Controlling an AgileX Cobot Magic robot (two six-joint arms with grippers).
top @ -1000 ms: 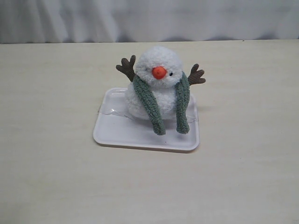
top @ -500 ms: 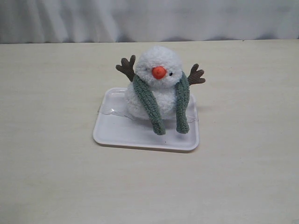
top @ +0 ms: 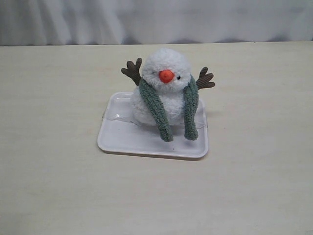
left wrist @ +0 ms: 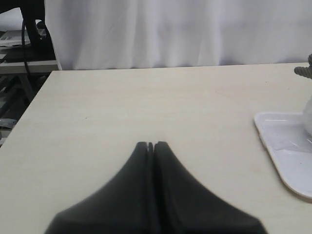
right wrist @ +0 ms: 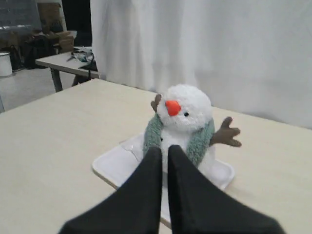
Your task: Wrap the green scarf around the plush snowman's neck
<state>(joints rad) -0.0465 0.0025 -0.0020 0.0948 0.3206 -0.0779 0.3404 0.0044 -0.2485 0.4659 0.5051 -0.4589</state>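
Note:
The plush snowman point(top: 168, 61) sits upright on a white tray point(top: 124, 139) at the table's middle. The green scarf point(top: 155, 105) lies round the back of its neck, and both ends hang down its front onto the tray, uncrossed. Neither gripper shows in the exterior view. My left gripper point(left wrist: 151, 144) is shut and empty over bare table, with the tray's point(left wrist: 287, 146) corner off to one side. My right gripper point(right wrist: 161, 150) is shut with only a thin slit between its fingers. It holds nothing and points at the snowman point(right wrist: 187, 105) and the scarf point(right wrist: 200, 141) from the front, short of them.
The pale wooden table point(top: 58, 186) runs wide on all sides of the tray. A white curtain point(top: 156, 19) hangs behind its far edge. The right wrist view shows another table with clutter point(right wrist: 68, 61) beyond the table's edge.

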